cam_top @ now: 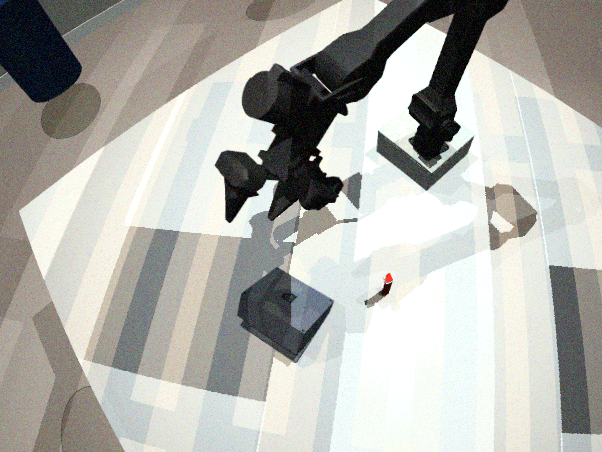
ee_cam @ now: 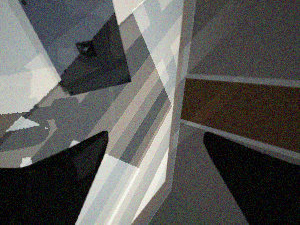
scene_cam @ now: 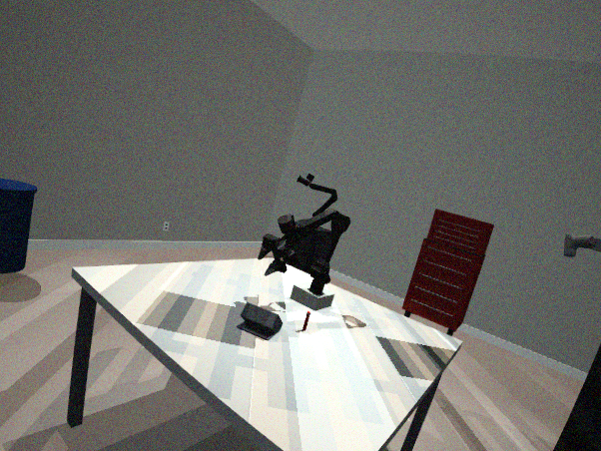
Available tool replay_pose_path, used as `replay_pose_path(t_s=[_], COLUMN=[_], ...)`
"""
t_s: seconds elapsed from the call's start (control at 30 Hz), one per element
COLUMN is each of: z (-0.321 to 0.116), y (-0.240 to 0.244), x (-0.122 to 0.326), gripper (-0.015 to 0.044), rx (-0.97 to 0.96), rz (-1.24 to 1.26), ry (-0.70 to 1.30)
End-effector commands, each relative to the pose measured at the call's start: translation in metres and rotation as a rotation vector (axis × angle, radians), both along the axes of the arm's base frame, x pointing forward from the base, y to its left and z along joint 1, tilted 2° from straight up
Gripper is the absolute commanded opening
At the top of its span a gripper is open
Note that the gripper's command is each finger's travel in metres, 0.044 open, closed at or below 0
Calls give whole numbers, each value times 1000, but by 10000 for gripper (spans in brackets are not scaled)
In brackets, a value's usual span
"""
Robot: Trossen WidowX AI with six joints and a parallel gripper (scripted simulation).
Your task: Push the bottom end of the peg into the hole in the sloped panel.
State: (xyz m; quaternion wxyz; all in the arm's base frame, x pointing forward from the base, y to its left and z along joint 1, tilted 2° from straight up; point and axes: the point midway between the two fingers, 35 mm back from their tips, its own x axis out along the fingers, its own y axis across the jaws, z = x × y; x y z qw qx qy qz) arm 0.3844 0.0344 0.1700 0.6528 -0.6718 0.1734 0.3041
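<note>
The peg (cam_top: 387, 284) (scene_cam: 306, 321) is small and dark red with a bright red top. It stands upright on the table, to the right of the panel block in the top and exterior views. The dark blue-grey block with the sloped panel (cam_top: 311, 303) (scene_cam: 261, 315) (ee_cam: 60, 24) has one small dark hole (cam_top: 289, 297) (ee_cam: 86, 48) in its face; the hole's shape is too small to tell. My gripper (cam_top: 250, 220) (scene_cam: 267, 266) (ee_cam: 157, 135) is wide open and empty. It hangs high above the table, behind the block and away from the peg. The peg is not in the wrist view.
The arm's base sits on a light grey box (cam_top: 403, 159) (scene_cam: 311, 297) behind the peg. The table's edge (scene_cam: 165, 362) (ee_cam: 177, 99) runs beyond the block. Off the table are a blue barrel (cam_top: 40, 55) (scene_cam: 14, 225) and a red cabinet (scene_cam: 447, 271).
</note>
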Motion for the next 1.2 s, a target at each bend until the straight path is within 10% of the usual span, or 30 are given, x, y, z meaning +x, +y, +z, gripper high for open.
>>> replay_pose_path(t_s=[0.0, 1.17], z=[-9, -78], y=[17, 140], x=[-3, -94], gripper=[440, 440], rx=[42, 105], rz=[-8, -174], ry=[73, 718])
